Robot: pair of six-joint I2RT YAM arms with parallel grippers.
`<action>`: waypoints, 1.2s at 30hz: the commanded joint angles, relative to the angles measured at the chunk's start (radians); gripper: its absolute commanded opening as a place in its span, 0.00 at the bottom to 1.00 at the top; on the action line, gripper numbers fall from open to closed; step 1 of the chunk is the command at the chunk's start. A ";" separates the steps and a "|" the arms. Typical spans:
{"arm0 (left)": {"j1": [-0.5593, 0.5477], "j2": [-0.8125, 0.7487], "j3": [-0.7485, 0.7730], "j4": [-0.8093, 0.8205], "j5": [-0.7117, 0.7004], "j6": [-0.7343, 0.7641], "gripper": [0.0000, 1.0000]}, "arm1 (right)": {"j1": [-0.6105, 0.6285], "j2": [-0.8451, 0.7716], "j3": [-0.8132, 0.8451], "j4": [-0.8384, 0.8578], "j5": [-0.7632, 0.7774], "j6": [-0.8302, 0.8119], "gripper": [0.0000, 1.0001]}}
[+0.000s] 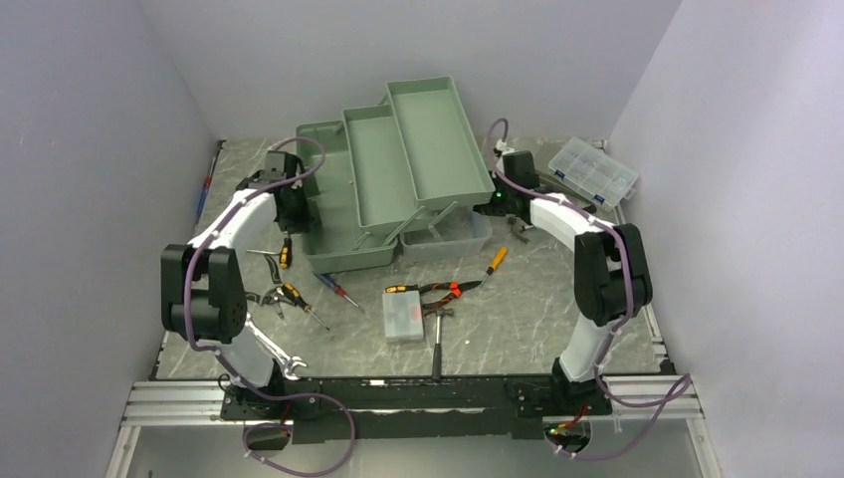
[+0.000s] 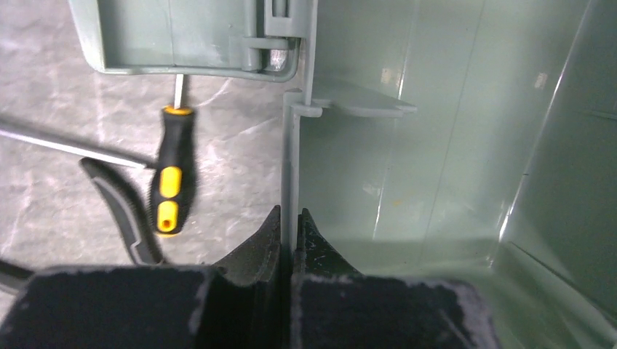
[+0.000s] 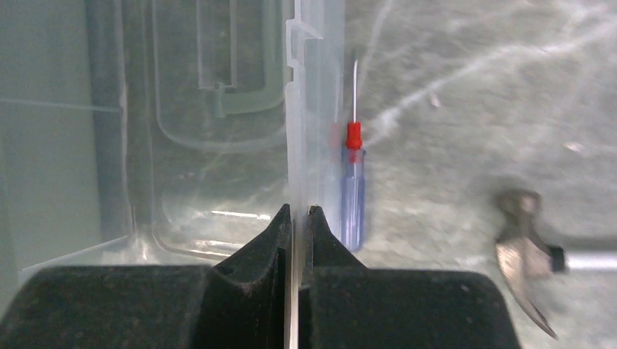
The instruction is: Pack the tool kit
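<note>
The green toolbox (image 1: 398, 169) stands open at the table's middle back, its trays fanned out. My left gripper (image 1: 291, 207) is shut on the toolbox's left wall (image 2: 290, 167), one finger outside and one inside. My right gripper (image 1: 498, 206) is shut on the thin right wall (image 3: 304, 109) of a clear plastic tray (image 1: 453, 242) that sits against the toolbox's front right. A yellow-and-black screwdriver (image 2: 171, 174) lies on the table just outside the left wall. A blue screwdriver with a red collar (image 3: 354, 196) lies just outside the clear tray.
Loose tools lie in front: pliers (image 1: 269, 261), a second yellow-black screwdriver (image 1: 297, 301), a red screwdriver (image 1: 338, 291), a small parts box (image 1: 402, 314), a hammer (image 1: 438, 339), red-handled pliers (image 1: 448, 289), an orange screwdriver (image 1: 495, 259), a wrench (image 1: 274, 349). A clear organiser (image 1: 593, 171) sits back right.
</note>
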 commanded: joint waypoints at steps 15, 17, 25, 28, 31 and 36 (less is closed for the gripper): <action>-0.162 0.204 0.314 0.102 0.179 -0.074 0.00 | -0.067 -0.265 -0.114 -0.053 -0.166 0.050 0.00; -0.165 0.202 0.308 0.101 0.173 -0.085 0.00 | -0.074 -0.268 -0.106 -0.060 -0.164 0.058 0.19; -0.164 0.088 0.150 0.144 0.143 -0.110 0.31 | -0.165 -0.324 -0.085 -0.116 -0.142 0.081 0.59; -0.147 0.056 0.173 0.107 0.132 -0.105 0.42 | -0.214 -0.366 -0.095 -0.120 -0.146 0.095 0.67; -0.117 0.004 0.187 0.081 0.130 -0.101 0.53 | -0.270 -0.407 -0.108 -0.100 -0.204 0.123 0.71; -0.048 -0.102 0.182 0.036 0.105 -0.092 0.69 | -0.362 -0.462 -0.129 -0.058 -0.233 0.194 0.74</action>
